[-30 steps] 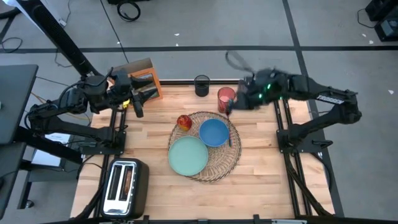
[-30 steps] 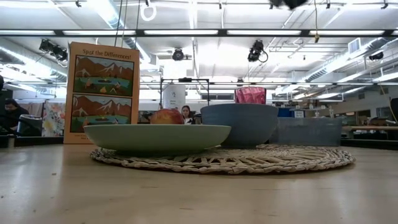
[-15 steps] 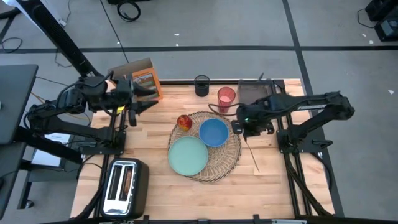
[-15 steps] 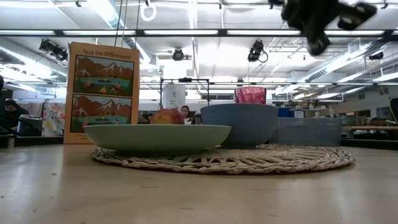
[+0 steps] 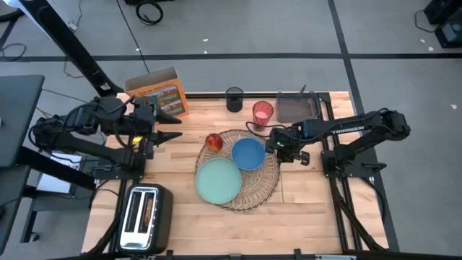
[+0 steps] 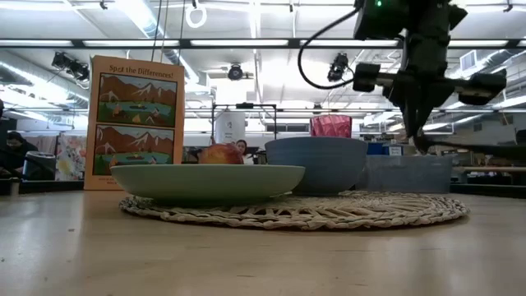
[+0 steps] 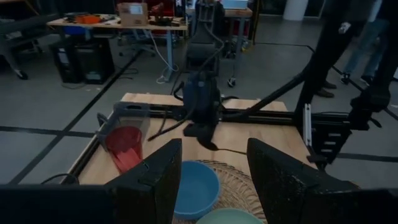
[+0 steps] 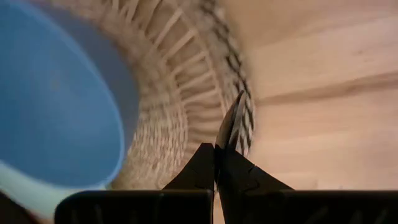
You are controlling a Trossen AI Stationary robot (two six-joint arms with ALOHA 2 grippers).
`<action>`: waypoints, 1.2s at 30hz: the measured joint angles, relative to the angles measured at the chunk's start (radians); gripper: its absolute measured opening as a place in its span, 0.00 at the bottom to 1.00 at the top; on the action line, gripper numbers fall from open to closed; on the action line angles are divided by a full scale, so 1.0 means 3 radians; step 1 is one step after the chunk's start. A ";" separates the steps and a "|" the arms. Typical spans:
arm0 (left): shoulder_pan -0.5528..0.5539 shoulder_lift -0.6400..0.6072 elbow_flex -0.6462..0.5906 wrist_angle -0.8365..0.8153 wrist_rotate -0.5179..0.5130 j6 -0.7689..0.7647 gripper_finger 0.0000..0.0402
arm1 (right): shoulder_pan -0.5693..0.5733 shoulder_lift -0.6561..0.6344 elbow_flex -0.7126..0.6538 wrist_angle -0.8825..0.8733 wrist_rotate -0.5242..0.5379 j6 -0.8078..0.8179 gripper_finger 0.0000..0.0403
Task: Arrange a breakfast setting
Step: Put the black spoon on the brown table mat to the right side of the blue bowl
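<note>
The round wicker placemat (image 5: pixel 264 185) lies mid-table and carries the teal plate (image 5: pixel 219 180) and the blue bowl (image 5: pixel 247 153). The red apple (image 5: pixel 214 141) sits at the mat's far left rim. The red cup (image 5: pixel 262 113) stands beyond the mat. The orange cereal box (image 5: pixel 155 92) stands upright at the far left. My right gripper (image 5: pixel 276 146) hangs over the mat's right edge, shut on the dark spoon (image 6: pixel 477 148). My left gripper (image 5: pixel 172 126) is open and empty, between the box and the apple. My right gripper pinches the spoon between its two shut fingers, which point down from above. A short dark piece of the spoon (image 8: pixel 231 121) sticks out past the fingertips. The rest reaches out about level toward the near edge, clear of mat and table.
A silver toaster (image 5: pixel 144 217) stands at the near left corner. A grey tray (image 5: pixel 297 108) and a black cup (image 5: pixel 234 99) stand along the far edge. Bare wood lies right of the mat and along the near edge.
My right gripper has come from beside the red cup toward the near edge with the spoon. It has then gone down over the mat's right edge. My left gripper has drawn back from the cereal box toward the near edge. The box stands upright.
</note>
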State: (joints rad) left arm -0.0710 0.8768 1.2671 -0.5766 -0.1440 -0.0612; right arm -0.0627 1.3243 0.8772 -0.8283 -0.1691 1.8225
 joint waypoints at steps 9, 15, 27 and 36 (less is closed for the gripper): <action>-0.0026 0.0000 0.0000 -0.0021 -0.0001 0.0072 0.47 | -0.0134 0.0001 -0.0277 0.0360 0.0254 -0.0003 0.02; -0.0026 0.0000 0.0000 -0.0020 -0.0001 0.0073 0.47 | -0.0245 -0.0001 -0.0470 0.0632 0.0230 -0.0001 0.02; -0.0025 0.0000 0.0000 -0.0015 -0.0004 0.0074 0.47 | -0.0375 0.0113 -0.0516 0.0806 0.0314 -0.0401 0.03; -0.0025 0.0000 -0.0001 -0.0011 -0.0009 0.0037 0.47 | -0.0375 0.0418 -0.0511 0.1099 0.0301 -0.0480 0.04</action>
State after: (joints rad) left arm -0.0784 0.8768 1.2667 -0.5800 -0.1467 -0.0502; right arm -0.1753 1.4496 0.7239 -0.4985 -0.0787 1.6783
